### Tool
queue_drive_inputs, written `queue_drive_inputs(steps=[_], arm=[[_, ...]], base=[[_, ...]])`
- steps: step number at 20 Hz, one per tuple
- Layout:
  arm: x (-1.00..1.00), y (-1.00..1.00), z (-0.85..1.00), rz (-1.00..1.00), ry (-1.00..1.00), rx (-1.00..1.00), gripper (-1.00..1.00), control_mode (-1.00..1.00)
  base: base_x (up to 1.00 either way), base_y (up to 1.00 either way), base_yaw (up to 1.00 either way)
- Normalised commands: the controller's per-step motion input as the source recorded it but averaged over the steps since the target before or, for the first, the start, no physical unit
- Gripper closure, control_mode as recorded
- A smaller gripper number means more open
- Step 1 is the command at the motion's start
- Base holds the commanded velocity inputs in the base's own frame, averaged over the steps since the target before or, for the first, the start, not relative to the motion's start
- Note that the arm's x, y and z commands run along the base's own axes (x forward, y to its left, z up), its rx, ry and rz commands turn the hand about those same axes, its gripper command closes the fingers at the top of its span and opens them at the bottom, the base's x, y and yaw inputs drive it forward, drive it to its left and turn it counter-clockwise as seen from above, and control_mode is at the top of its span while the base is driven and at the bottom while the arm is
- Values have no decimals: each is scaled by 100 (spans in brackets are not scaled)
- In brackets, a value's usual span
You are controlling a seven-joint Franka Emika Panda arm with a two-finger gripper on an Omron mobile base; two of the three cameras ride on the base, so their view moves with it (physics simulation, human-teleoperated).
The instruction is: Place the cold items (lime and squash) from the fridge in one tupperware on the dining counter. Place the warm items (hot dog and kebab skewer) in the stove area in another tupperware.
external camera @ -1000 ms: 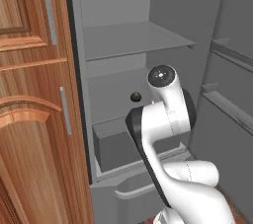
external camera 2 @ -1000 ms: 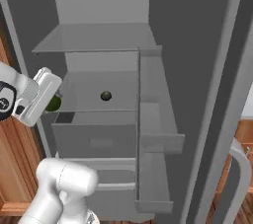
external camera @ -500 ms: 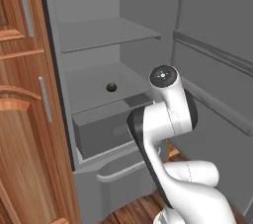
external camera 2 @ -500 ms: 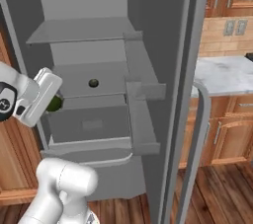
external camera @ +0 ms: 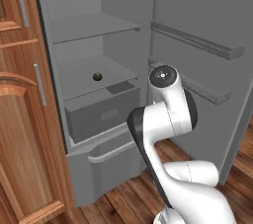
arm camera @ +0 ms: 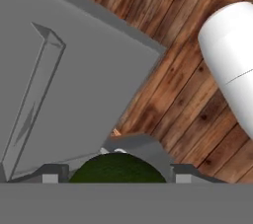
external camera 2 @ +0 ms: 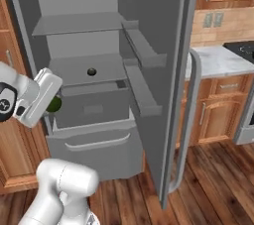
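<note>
My gripper (external camera 2: 53, 104) hangs at the left, in front of the open fridge (external camera 2: 79, 45), shut on a dark green round item (external camera 2: 54, 104); I cannot tell whether it is the lime or the squash. In the hand view the same green item (arm camera: 117, 168) sits between the fingertips, over the wood floor and the grey fridge door. A small dark ball (external camera: 97, 76) rests on the fridge's middle shelf, also seen as the ball (external camera 2: 91, 72) in the right base view. In the left base view my own arm covers the hand. Tupperware, hot dog and kebab skewer are out of view.
The fridge door (external camera 2: 154, 85) stands open to the right, its bins jutting out. A grey drawer (external camera 2: 92, 110) sits below the shelf. Wooden cabinets (external camera: 22, 119) flank the fridge on the left. A marble counter (external camera 2: 218, 60) and a stove edge (external camera 2: 244, 46) lie at right.
The base has moved, so the whole fridge has slid left in the right base view and the counter and stove have come into sight. The grip on the green item is unchanged.
</note>
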Motion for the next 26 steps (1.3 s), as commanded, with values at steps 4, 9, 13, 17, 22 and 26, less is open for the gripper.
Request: queue_drive_inputs(steps=[4, 9, 13, 17, 22, 26], arm=[[0, 0, 0, 0, 0, 0, 100, 100], [0, 0, 0, 0, 0, 0, 100, 100], [0, 0, 0, 0, 0, 0, 100, 100], [0, 0, 0, 0, 0, 0, 100, 100], [0, 0, 0, 0, 0, 0, 100, 100], [0, 0, 0, 0, 0, 0, 100, 100]], base=[[-69, 17, -24], [-69, 19, -24], [-64, 10, -27], [-62, 1, -28], [-55, 0, -31], [-56, 0, -33]])
